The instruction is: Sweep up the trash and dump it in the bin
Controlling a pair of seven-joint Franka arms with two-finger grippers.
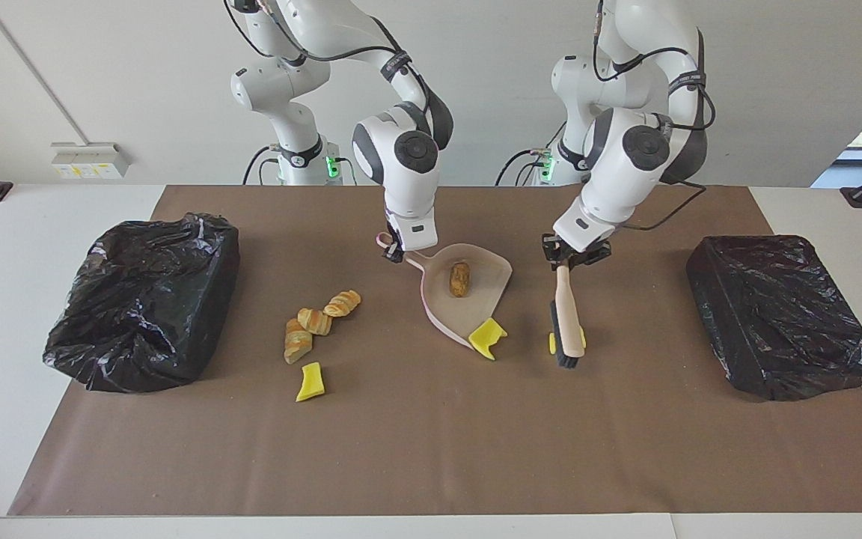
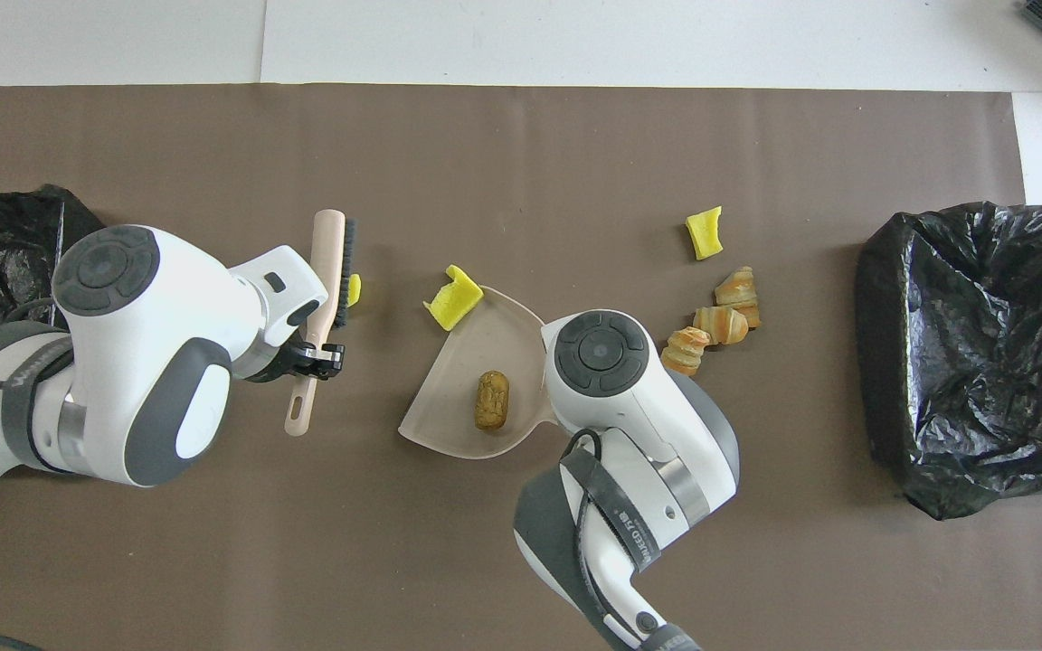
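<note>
The trash (image 1: pixel 460 279) — a brown oval bun lies in the pink dustpan (image 1: pixel 476 299), whose handle the right gripper (image 1: pixel 393 253) clenches; the left gripper (image 1: pixel 570 257) grips the brush (image 1: pixel 567 322) — yellow chunks and striped pastries lie nearby.

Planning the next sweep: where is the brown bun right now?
The bun lies inside the pink dustpan at mid-table, which the right gripper holds by its handle; a yellow sponge chunk sits at the pan's open lip.

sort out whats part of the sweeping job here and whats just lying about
Job: brown bun in dustpan, three yellow chunks, three croissants, brush, open bin.
Lying about: covered bin, brown mat.
</note>
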